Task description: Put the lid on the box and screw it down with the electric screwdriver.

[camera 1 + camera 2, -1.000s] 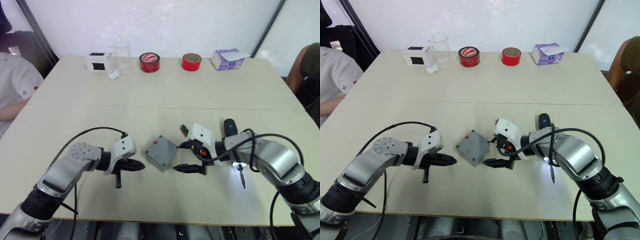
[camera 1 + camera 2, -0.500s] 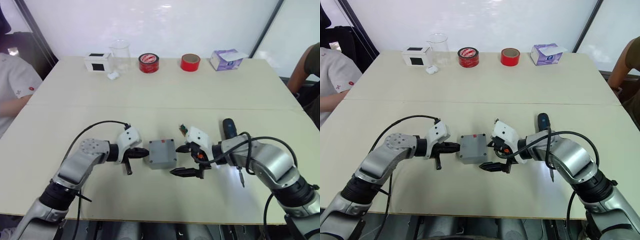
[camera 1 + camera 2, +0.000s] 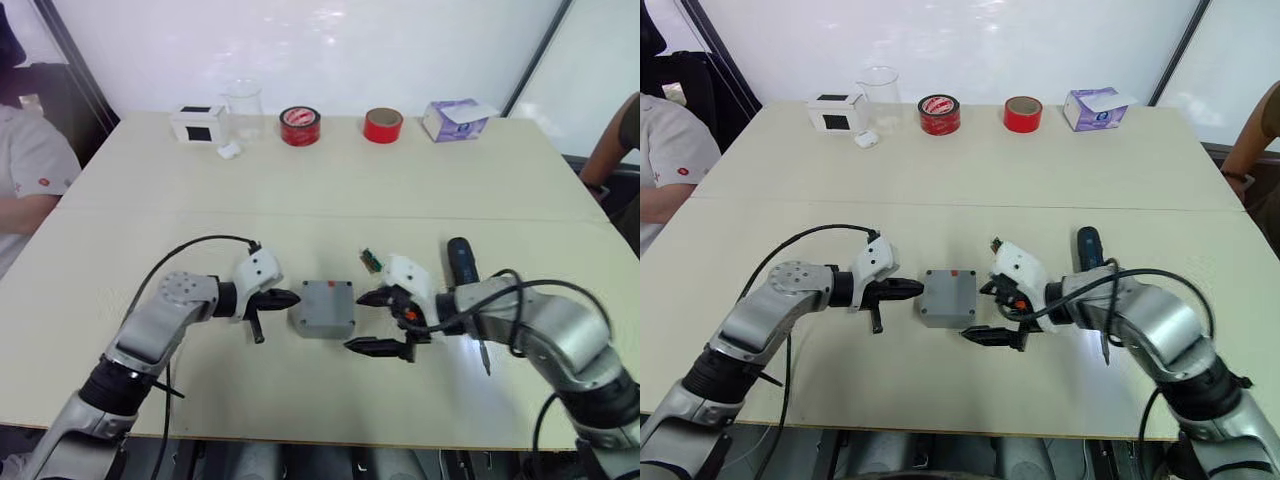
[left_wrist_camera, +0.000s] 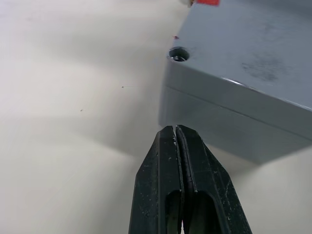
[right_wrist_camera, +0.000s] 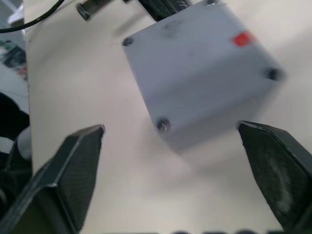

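Since a second ago the box point(image 3: 324, 307) has been turned from a diamond-wise set to lie square with the counter point(image 3: 330, 190) edge, and the left gripper point(image 3: 284, 298) has shifted only a little, still just beside its left wall. The lid point(image 4: 253, 53) already sits on the box with its outline matched, screw holes showing at the corners, so by judgement the placing step is done and the box has been squared up for driving screws. The left gripper is closed, its fingers pressed together, pointing at the box wall low down. The right gripper point(image 3: 989, 312) stands wide open, just right of the box, holding nothing. The electric screwdriver point(image 3: 464, 271) lies on the counter behind the right forearm, not yet picked up.
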### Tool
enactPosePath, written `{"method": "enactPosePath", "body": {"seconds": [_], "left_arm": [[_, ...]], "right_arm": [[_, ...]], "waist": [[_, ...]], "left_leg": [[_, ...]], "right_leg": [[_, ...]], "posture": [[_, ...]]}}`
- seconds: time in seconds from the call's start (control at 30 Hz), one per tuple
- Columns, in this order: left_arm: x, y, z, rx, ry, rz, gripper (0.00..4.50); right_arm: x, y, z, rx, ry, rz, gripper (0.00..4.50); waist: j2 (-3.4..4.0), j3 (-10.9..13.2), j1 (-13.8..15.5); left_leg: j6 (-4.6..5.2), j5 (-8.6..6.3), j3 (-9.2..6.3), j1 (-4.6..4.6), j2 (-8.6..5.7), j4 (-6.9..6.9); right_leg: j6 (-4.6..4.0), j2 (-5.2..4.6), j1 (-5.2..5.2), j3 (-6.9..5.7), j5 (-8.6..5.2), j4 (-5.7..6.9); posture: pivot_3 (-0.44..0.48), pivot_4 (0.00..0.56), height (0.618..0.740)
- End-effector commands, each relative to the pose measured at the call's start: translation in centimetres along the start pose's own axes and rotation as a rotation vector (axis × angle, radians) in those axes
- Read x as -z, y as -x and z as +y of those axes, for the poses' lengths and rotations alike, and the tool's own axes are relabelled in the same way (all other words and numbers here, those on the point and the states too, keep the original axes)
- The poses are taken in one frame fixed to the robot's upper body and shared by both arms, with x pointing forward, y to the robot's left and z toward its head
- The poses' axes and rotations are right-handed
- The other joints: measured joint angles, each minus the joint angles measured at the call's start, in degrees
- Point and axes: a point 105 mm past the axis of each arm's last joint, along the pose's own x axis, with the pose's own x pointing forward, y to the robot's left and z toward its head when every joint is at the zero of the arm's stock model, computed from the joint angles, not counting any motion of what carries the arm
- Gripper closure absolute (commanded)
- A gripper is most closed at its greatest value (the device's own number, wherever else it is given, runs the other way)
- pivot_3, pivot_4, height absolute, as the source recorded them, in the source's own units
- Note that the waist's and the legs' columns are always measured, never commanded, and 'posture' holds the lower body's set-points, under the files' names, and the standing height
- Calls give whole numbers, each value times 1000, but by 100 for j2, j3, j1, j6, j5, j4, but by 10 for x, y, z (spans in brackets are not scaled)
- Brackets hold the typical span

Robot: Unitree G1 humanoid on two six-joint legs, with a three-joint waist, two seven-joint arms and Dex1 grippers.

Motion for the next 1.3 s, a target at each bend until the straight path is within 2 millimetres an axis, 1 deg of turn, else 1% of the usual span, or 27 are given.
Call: {"method": "enactPosePath", "body": {"seconds": [0.03,0.1,0.17,0.23,0.3,0.4,0.43,0.5,0.53,0.73,0.93,1.03,1.07,1.1,1.3], "left_arm": [[-24,25,5,-4,37,-95,4500],[-34,32,7,10,77,-140,4500],[-40,35,6,29,81,-156,4500],[-45,36,4,45,73,-155,4500],[-48,37,1,55,63,-153,4500],[-51,37,-1,58,60,-155,4500],[-52,37,-2,58,59,-156,4500],[-54,38,-3,53,59,-161,4500],[-55,38,-3,50,59,-163,4500],[-56,39,-5,40,69,-166,4500],[-55,39,-3,34,71,-165,4500],[-56,38,-3,37,67,-166,4500],[-56,38,-3,38,67,-166,4500],[-56,38,-4,39,66,-166,4500],[-56,36,-5,39,65,-163,4500]], "right_arm": [[-23,23,-16,68,-36,-136,23],[-23,20,-33,133,-66,-169,23],[-18,10,-53,213,-76,-179,23],[-14,0,-68,261,-74,-187,23],[-12,-10,-79,287,-66,-195,23],[-8,-21,-94,330,-34,-190,679],[-7,-24,-98,341,-24,-188,1129],[-7,-28,-104,358,-14,-190,1760],[-7,-29,-106,368,-7,-189,1760],[-8,-31,-112,380,-2,-202,1760],[-3,-34,-112,381,-5,-187,1760],[1,-34,-111,383,-13,-178,2494],[3,-34,-111,384,-15,-175,2836],[3,-34,-110,382,-18,-174,3276],[8,-35,-109,385,-29,-167,3276]], "waist": [[-1,0,-19],[-2,0,-15],[-3,0,-17],[-2,1,-20],[-1,1,-22],[-2,1,-22],[-1,1,-19],[-1,1,-16],[-1,1,-15],[-1,1,-21],[-1,1,-22],[-1,1,-20],[-1,1,-18],[-1,1,-18],[-1,1,-22]], "left_leg": [[0,0,0,5,0,0],[0,0,0,15,4,0],[0,0,0,25,4,0],[0,0,4,32,3,-1],[0,0,7,35,2,-1],[0,0,9,35,1,-1],[0,0,9,35,1,-1],[0,0,9,36,1,-1],[0,0,9,36,1,-1],[-1,0,8,39,1,-1],[0,0,9,41,1,-1],[-1,0,9,41,1,-1],[0,0,9,41,1,-1],[-1,0,9,41,1,-1],[-1,0,10,42,1,-1]], "right_leg": [[0,1,2,0,0,1],[0,6,10,0,0,2],[-1,10,17,0,-1,5],[-1,11,21,3,-1,9],[-1,11,20,5,-1,15],[-1,11,17,7,-1,22],[-1,10,17,7,-1,23],[-1,9,17,7,-1,24],[-1,9,17,7,-1,25],[-2,9,17,8,-2,28],[-3,10,17,9,-2,30],[-2,10,17,9,-2,30],[-3,10,17,9,-2,30],[-3,10,17,9,-2,30],[-3,10,17,9,-2,30]], "posture": [[0,150,740],[0,150,740],[0,150,740],[0,150,740],[0,150,740],[0,150,740],[0,150,740],[0,150,740],[0,150,740],[0,150,740],[0,150,740],[0,150,740],[0,150,740],[0,150,740],[0,150,740]]}}
